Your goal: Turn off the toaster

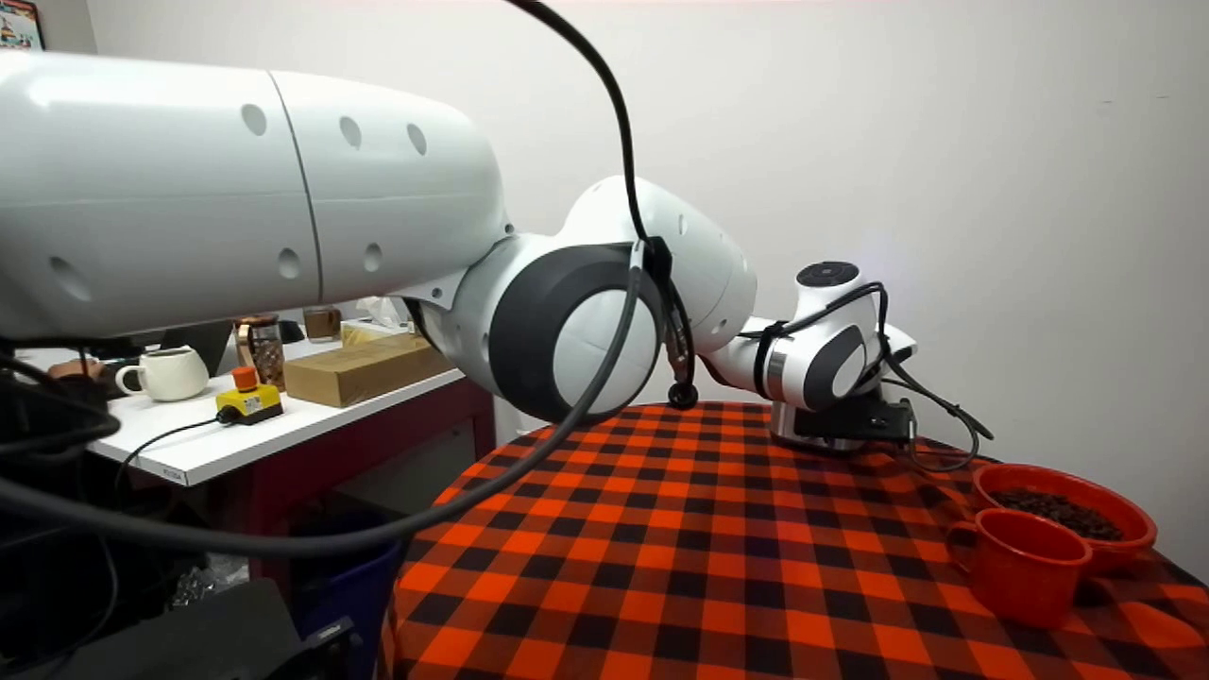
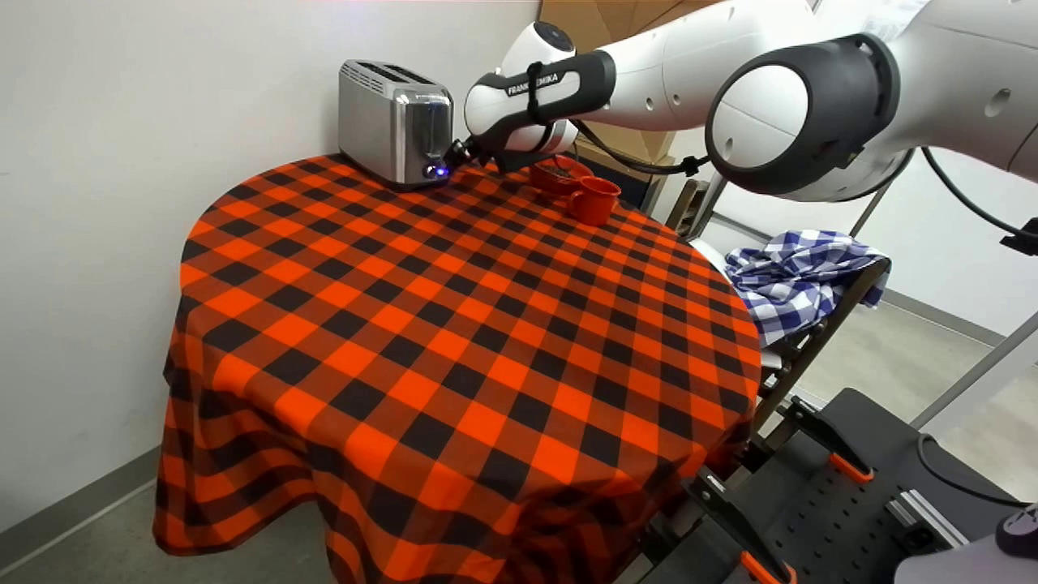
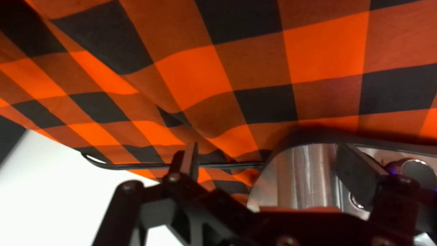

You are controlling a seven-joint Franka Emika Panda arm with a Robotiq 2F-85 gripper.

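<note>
The silver toaster [image 2: 369, 122] stands on the checked cloth near the wall in an exterior view. Its dark slots are on top, and a bluish-purple light [image 2: 440, 172] glows low on its front. In the wrist view, the toaster [image 3: 304, 177] fills the lower right, with a round knob [image 3: 420, 171] and a purple glow beside the right finger. My gripper [image 3: 273, 167] is open, its fingers wide apart with nothing gripped. The right finger overlaps the front panel; I cannot tell whether it touches. In an exterior view, my gripper [image 2: 462, 152] is low at the toaster's front, close to the light.
A red bowl of dark beans [image 1: 1133, 519] and a red mug [image 1: 1030, 571] stand together on the table. Both show behind the wrist in an exterior view, the mug [image 2: 594, 201] nearer. A black cord [image 3: 136, 166] runs along the cloth to the toaster. A wall stands behind.
</note>
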